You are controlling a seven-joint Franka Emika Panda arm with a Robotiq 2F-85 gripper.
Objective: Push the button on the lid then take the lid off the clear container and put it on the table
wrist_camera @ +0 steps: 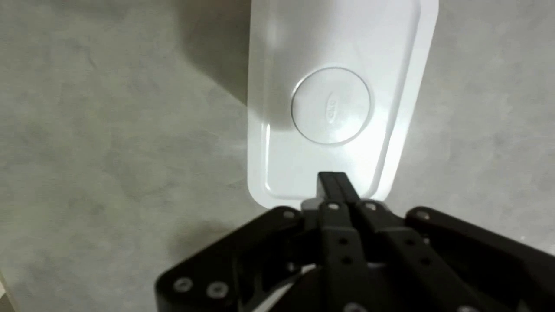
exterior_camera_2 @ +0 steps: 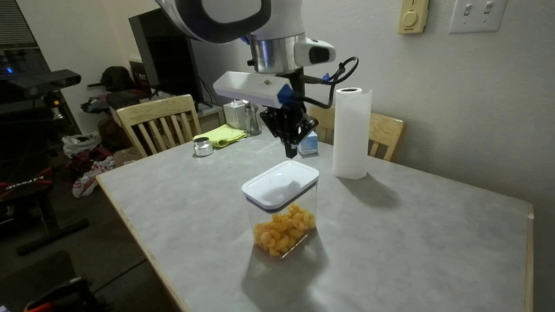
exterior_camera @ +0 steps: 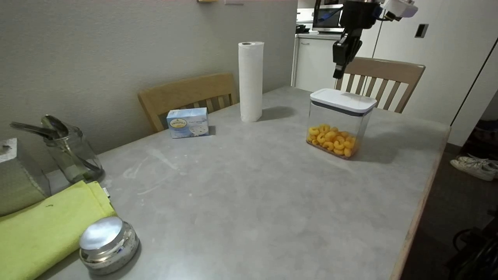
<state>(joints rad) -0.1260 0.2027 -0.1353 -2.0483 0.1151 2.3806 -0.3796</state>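
Note:
The clear container (exterior_camera: 337, 119) stands upright on the grey table (exterior_camera: 249, 202) with yellow pasta inside; it also shows in an exterior view (exterior_camera_2: 305, 198). The white lid (exterior_camera: 344, 100) sits on top of it, also in an exterior view (exterior_camera_2: 260, 190) and the wrist view (wrist_camera: 295, 173). The button (wrist_camera: 331, 106) is a round white disc mid-lid, faint in an exterior view (exterior_camera_2: 282, 180); it looks nearly flush. My gripper (wrist_camera: 333, 174) is shut and empty, fingertips together. In both exterior views its tip (exterior_camera: 337, 75) (exterior_camera_2: 291, 154) is above the lid, apart from it.
A paper towel roll (exterior_camera: 251, 81) stands near the container, also in an exterior view (exterior_camera_2: 352, 134). A blue tea box (exterior_camera: 188, 123), metal tin (exterior_camera: 109, 245), yellow cloth (exterior_camera: 54, 229) and cutlery jar (exterior_camera: 74, 155) are on the table. Wooden chairs (exterior_camera_2: 160, 125) stand around it.

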